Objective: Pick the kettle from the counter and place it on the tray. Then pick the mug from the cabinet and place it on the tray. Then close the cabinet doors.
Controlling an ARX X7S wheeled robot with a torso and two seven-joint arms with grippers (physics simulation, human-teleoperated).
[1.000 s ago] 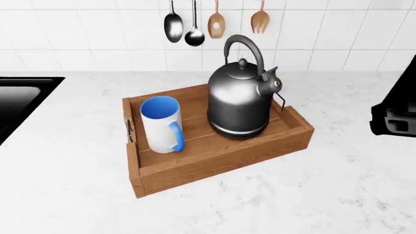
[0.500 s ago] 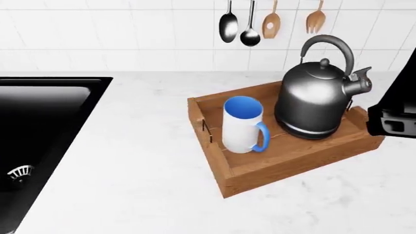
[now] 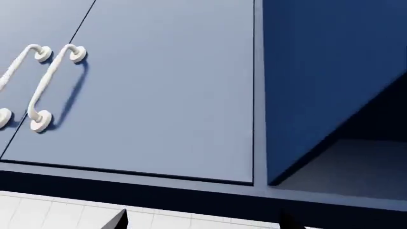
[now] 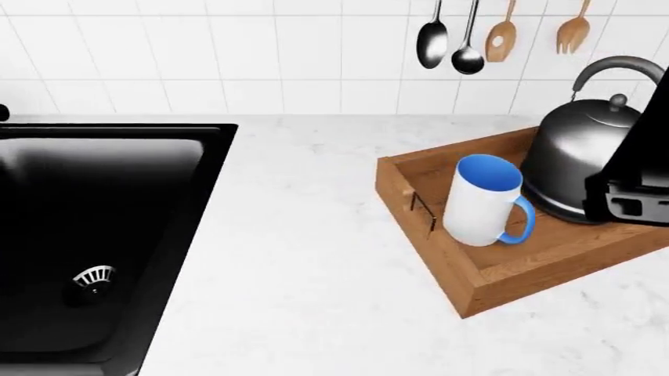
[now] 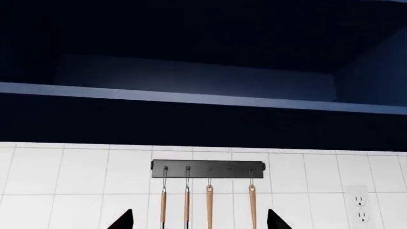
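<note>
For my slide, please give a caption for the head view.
Mug and kettle on the tray, beside the sink.

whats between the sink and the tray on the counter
Nothing: in the head view the stretch of white counter between the black sink and the wooden tray is bare.

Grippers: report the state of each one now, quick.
Left tool: open, holding nothing; only its two dark fingertips show, wide apart, below the blue cabinet doors.
Right tool: open, holding nothing; fingertips wide apart, facing the utensil rail.
</note>
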